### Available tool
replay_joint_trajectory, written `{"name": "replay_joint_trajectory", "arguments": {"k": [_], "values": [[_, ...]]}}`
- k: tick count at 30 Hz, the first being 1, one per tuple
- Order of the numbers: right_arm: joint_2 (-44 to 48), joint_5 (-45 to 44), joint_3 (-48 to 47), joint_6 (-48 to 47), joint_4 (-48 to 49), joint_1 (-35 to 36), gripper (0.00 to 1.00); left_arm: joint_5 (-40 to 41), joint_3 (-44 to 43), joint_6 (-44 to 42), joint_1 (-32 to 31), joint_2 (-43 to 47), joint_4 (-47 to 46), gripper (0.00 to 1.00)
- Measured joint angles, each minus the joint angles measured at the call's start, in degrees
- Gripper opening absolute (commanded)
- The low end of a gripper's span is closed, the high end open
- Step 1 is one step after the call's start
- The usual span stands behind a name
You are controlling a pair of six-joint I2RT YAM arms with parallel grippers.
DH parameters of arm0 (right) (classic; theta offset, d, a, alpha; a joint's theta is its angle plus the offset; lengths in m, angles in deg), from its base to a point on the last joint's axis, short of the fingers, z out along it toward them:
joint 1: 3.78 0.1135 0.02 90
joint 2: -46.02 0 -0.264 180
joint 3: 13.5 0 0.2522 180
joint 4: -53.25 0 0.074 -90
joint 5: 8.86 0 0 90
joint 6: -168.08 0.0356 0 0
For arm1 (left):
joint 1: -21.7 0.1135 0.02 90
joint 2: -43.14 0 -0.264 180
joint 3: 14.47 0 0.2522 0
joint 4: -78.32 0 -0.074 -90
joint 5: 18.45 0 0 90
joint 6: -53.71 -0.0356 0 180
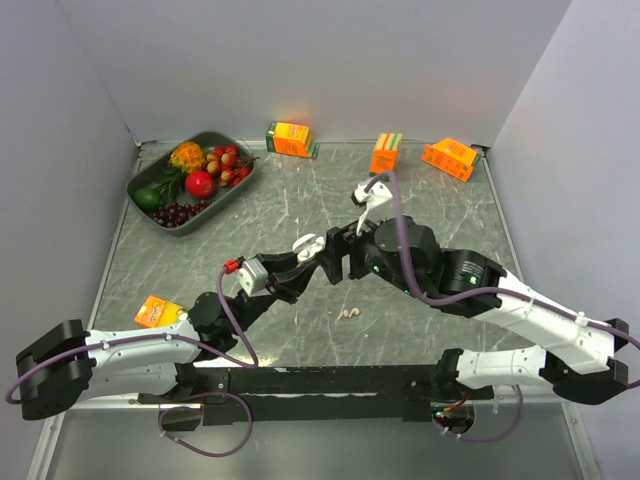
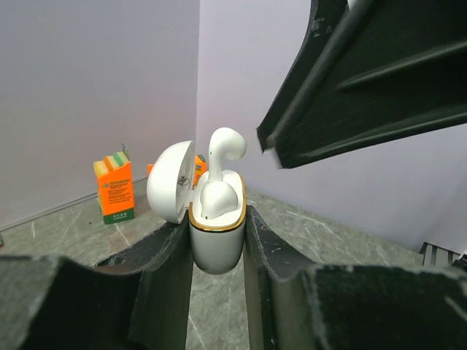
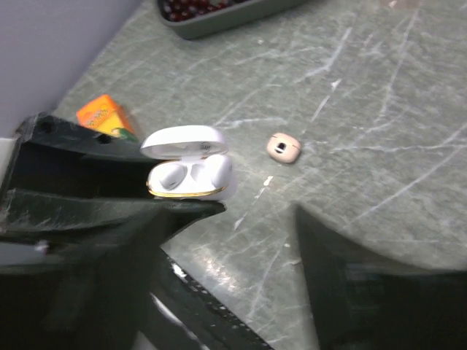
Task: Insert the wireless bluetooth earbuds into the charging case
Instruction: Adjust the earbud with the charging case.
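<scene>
My left gripper [image 1: 303,252] is shut on the white charging case [image 1: 308,243] and holds it above the table's middle. In the left wrist view the case [image 2: 216,244] sits between my fingers with its lid [image 2: 170,182] open to the left. One stubby earbud [image 2: 217,197] is seated in it. A second white earbud [image 2: 225,146] stands up out of the far slot. My right gripper [image 1: 338,258] is open and empty, just right of the case [image 3: 191,179]. A pale-beige earbud [image 1: 349,313] lies on the table, and a larger, rounded beige thing shows in the right wrist view [image 3: 284,148].
A dark tray [image 1: 140,185] of fruit stands at the back left. Orange juice cartons stand along the back wall [image 1: 290,138], [image 1: 385,153], [image 1: 450,158]. Another carton [image 1: 158,312] lies by the left arm.
</scene>
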Motion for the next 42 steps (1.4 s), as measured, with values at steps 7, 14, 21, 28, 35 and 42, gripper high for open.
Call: {"name": "replay_joint_trajectory", "arguments": {"k": [7,14,21,28,35,42], "values": [[2.1,3.9,-3.5,-1.1,0.5,0.1,1.00,1.0,0.0,0.2,0.0,0.0,0.2,0.01],[1.9,9.5,-3.2,0.7,1.6,-2.4,0.99,1.0,-0.5,0.3,0.0,0.0,1.4,0.01],[-0.5,13.1,-3.2,2.4,2.3,-3.3,0.99,1.0,-0.5,0.2,0.0,0.3,2.7,0.01],[-1.9,15.3,-3.2,3.6,2.5,-4.4,0.99,1.0,-0.5,0.2,0.0,0.7,2.6,0.01],[-1.9,17.0,-1.9,4.9,4.1,-5.6,0.99,1.0,-0.5,0.2,0.0,0.7,2.6,0.01],[-2.0,18.7,-1.5,5.7,5.0,-5.7,0.99,1.0,-0.5,0.2,0.0,0.7,2.6,0.01]]}}
